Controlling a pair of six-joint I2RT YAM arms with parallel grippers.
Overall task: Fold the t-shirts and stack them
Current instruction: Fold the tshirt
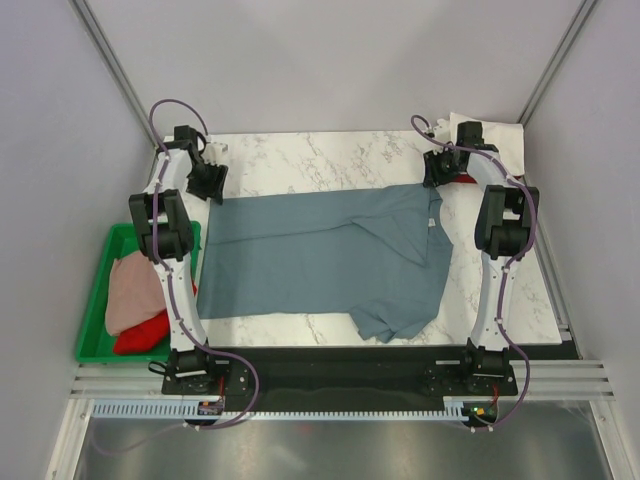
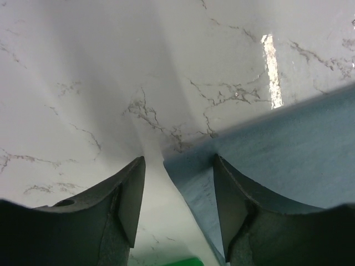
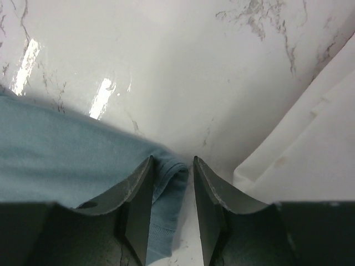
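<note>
1. Left edge: the green tray (image 1: 92, 305) holds a pale pink t-shirt (image 1: 133, 288) and a red t-shirt (image 1: 142, 338), both bunched.
2. Left gripper (image 2: 177, 166): jaws wide apart at the far left corner of the blue-grey t-shirt (image 1: 300, 260), pinching nothing.
3. The blue-grey t-shirt lies spread mid-table. We judge it light, limp and easily wrinkled, so take it by corners or hems.
4. Right gripper (image 3: 173, 163): jaws partly apart around the far right hem. They do not pinch it yet.
5. Far right: a white t-shirt (image 1: 500, 142).
</note>
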